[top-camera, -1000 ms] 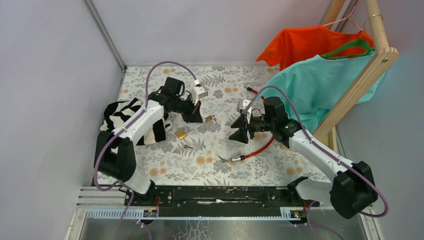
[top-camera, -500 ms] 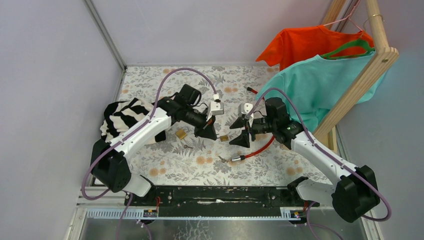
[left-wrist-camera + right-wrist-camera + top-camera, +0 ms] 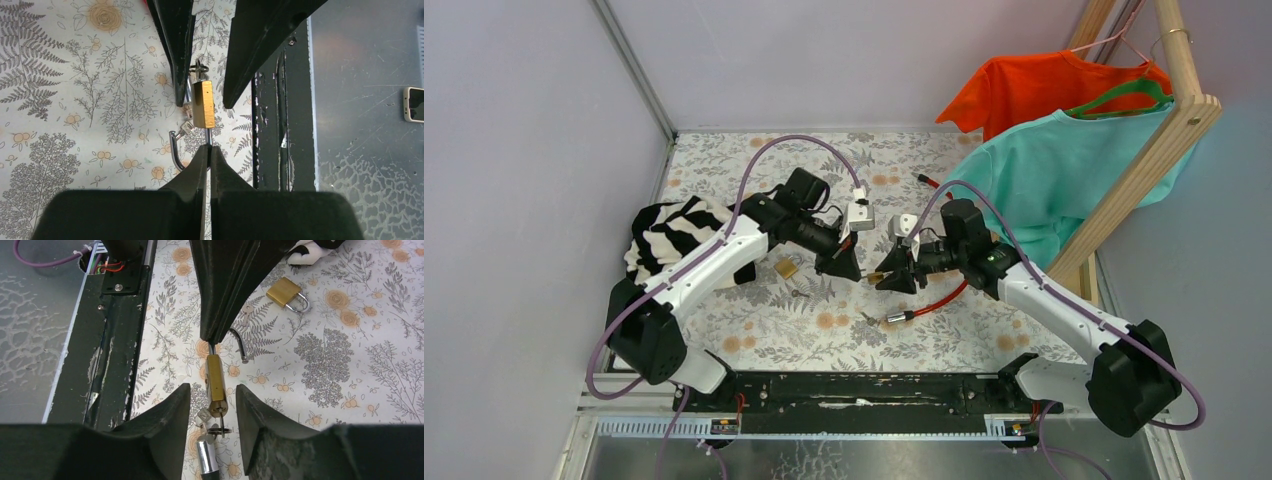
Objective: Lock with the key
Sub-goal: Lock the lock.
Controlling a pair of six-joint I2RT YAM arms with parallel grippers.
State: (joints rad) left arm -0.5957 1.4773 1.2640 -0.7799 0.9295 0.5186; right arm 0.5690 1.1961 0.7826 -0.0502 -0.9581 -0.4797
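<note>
My left gripper (image 3: 209, 152) is clenched on the shackle (image 3: 174, 150) of the brass padlock (image 3: 203, 104), held above the middle of the table (image 3: 844, 345). My right gripper (image 3: 212, 396) stands released, one finger on either side of the key (image 3: 218, 415). I should close squarely on the padlock's body, then let go of the shackle with my left gripper.

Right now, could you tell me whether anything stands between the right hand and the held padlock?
Nothing visible does: the padlock hangs from the shut left hand, directly between the open fingers of the right hand.

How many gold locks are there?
2. One lock hangs from the left gripper, inside the open right gripper. The other lock lies by the striped cloth. Some may be hidden.
</note>
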